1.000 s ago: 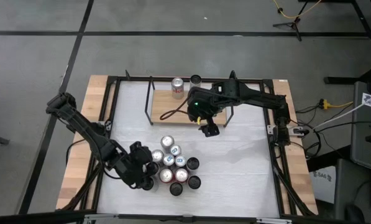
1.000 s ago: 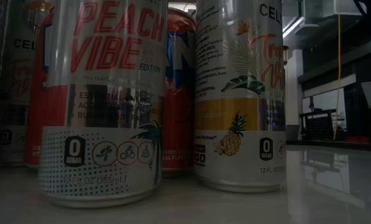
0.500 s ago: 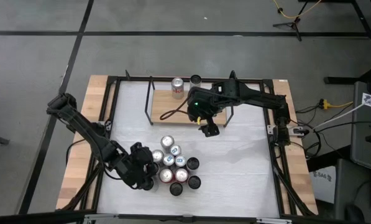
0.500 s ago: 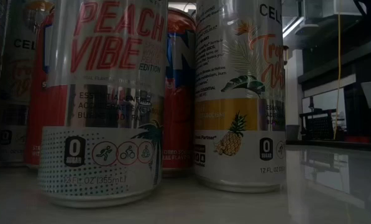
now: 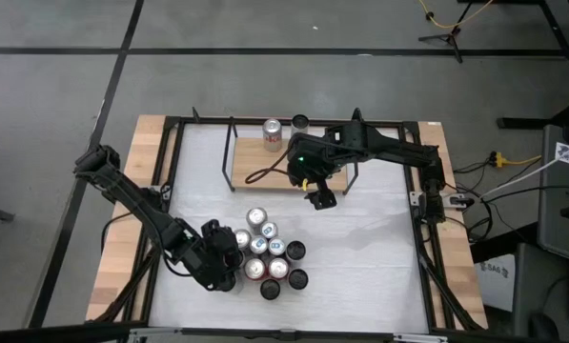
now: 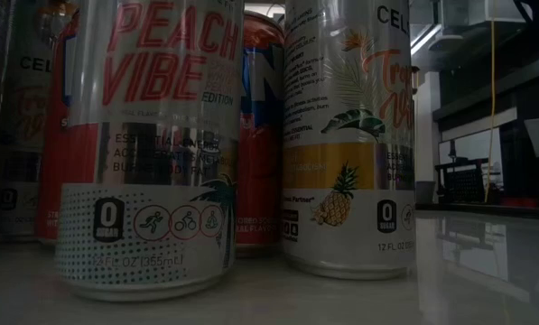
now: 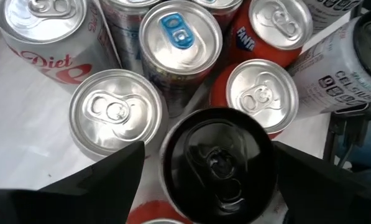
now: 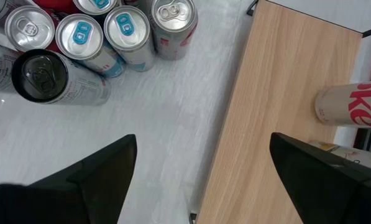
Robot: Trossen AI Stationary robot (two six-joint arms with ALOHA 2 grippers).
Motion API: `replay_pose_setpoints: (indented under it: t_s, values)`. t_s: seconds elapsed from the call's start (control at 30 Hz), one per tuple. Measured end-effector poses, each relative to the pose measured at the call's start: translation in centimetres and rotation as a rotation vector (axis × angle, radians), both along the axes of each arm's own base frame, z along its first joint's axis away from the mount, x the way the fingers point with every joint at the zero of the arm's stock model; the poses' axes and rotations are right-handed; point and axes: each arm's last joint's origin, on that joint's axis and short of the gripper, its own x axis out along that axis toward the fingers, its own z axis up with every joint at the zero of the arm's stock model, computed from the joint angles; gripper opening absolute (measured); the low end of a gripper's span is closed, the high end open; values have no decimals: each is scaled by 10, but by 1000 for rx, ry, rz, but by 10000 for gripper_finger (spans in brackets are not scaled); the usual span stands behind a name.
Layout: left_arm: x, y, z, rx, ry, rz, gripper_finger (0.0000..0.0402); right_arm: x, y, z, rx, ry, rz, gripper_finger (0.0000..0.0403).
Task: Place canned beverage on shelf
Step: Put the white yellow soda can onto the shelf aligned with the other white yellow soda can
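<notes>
Several upright cans (image 5: 265, 255) stand bunched on the white tabletop near its front edge. My left gripper (image 5: 223, 269) hangs open over the bunch's left side. In the left wrist view its fingers (image 7: 110, 177) flank a black-topped can (image 7: 217, 163) without plainly touching it. The shelf (image 5: 289, 173), a light-wood board with black rod uprights, lies at the far middle. A Diet Coke can (image 5: 273, 133) stands on its far part, with a dark can (image 5: 300, 122) beside it. My right gripper (image 5: 320, 198) hovers open over the shelf's near edge (image 8: 247, 124), holding nothing.
In the left wrist view a Diet Coke can (image 7: 45, 31), a blue-tabbed can (image 7: 180, 38) and an orange Fanta can (image 7: 278, 25) crowd round the black-topped one. The low view shows cans (image 6: 152, 144) close up. Bare white tabletop (image 5: 360, 248) lies between bunch and shelf.
</notes>
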Motion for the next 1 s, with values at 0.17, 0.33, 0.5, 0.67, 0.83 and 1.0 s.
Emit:
replay_pose_setpoints:
  t_s: [0.17,0.33,0.5,0.67,0.83,1.0]
  values:
    - [1,1,-1,-3,6,5,337,0,0,0,0,0,0,363]
    - [2,4,-1,-8,15,11,337,0,0,0,0,0,0,363]
    - [3,6,-2,1,30,16,337,0,0,0,0,0,0,363]
    - [3,9,-2,11,42,22,332,0,0,0,0,0,0,363]
    - [3,10,-3,16,55,25,308,0,0,0,0,0,0,363]
    - [3,10,-3,17,56,25,282,0,0,0,0,1,0,363]
